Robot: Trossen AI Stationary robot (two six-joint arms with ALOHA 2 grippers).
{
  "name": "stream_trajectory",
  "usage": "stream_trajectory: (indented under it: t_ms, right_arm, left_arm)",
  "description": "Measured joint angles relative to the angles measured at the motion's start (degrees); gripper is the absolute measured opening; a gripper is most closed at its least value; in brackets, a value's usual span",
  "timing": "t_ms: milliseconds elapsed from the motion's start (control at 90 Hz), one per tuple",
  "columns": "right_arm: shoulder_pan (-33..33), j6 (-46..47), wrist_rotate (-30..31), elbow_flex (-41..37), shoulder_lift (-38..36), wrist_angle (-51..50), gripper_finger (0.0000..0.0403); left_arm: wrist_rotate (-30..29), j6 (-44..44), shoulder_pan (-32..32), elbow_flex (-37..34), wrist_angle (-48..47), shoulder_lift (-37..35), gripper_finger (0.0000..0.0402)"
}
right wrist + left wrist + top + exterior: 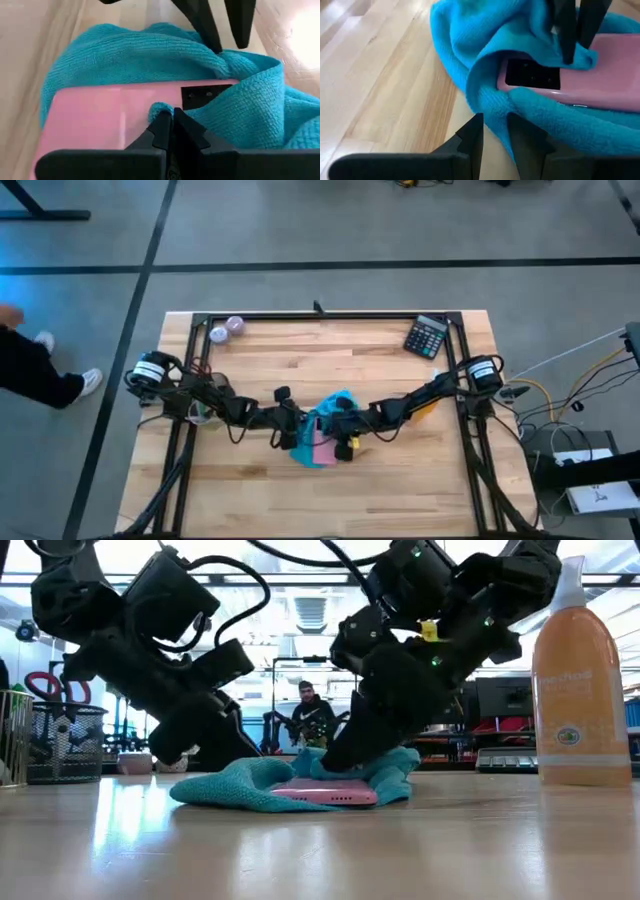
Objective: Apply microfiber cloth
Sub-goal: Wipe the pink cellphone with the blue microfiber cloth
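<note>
Wooden planks of the worktop [300, 490] run bare across the near half in the high view, with wide free space left and right of the cluster at the middle. One microfiber cloth [318, 438] lies bunched there, well clear of every edge, with one pink phone [324, 451] on it. One calculator [427, 337] sits at the far right corner and two small pale balls [226, 329] at the far left corner. Two arms meet at the cloth: the left end effector [296, 432] at its left side, the right end effector [336, 426] at its right.

From the low view, the cloth [262, 783] lies in raised folds on the planks with the phone [322, 794] lying level on top; open surface stretches toward the camera. One orange spray bottle [580, 675] stands upright well off to the right. A person sits in the room behind.

Seen from the left wrist, the left end effector [492, 131] hovers just beside the cloth's [465, 40] edge, its fingers a narrow gap apart and gripping nothing. Bare wood lies open on one side.

Through the right wrist camera, the right end effector [169, 121] is clenched on a small fold of the cloth [125, 55] and presses it onto the phone's [100, 112] pink back, close to the dark camera panel [205, 94]. Cloth wraps around the phone's far edge and one corner.
</note>
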Motion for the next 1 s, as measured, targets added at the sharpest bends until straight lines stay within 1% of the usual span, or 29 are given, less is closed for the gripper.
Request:
stream_trajectory:
  t_ms: [122, 356, 533, 633, 789, 911, 1000]
  right_arm:
    - [0.04, 2.79, 6.37, -0.07, -0.38, -2.91, 0.0000]
    - [-0.33, 4.84, 13.70, -1.07, -0.70, -4.33, 0.0000]
    - [-0.47, 7.16, 23.27, -1.40, -0.52, -5.34, 0.0000]
    - [-0.62, 6.67, 23.19, -1.61, -0.42, -4.99, 0.0000]
    - [0.87, 5.18, 23.27, -1.77, -0.95, -3.63, 0.0000]
    - [2.18, 4.26, 25.02, -2.27, -2.42, -3.75, 0.0000]
    - [2.63, 3.51, 25.49, -2.81, -4.34, -3.20, 0.0000]
  left_arm:
    - [-0.01, 0.00, 0.00, 0.00, -0.23, 0.00, 0.0075]
    - [0.02, 0.00, 0.00, 0.02, 0.99, -0.01, 0.0075]
    - [0.35, 0.09, 0.00, 0.02, 1.17, -0.02, 0.0075]
    - [0.37, 0.66, 0.00, 0.02, 1.34, -0.02, 0.0075]
    - [0.59, 0.97, -0.07, 1.00, 1.52, -0.02, 0.0075]
    - [5.25, 2.58, -0.83, 3.89, 1.46, -0.02, 0.0075]
    - [6.01, 4.17, -1.80, 6.22, 1.31, 0.25, 0.0075]
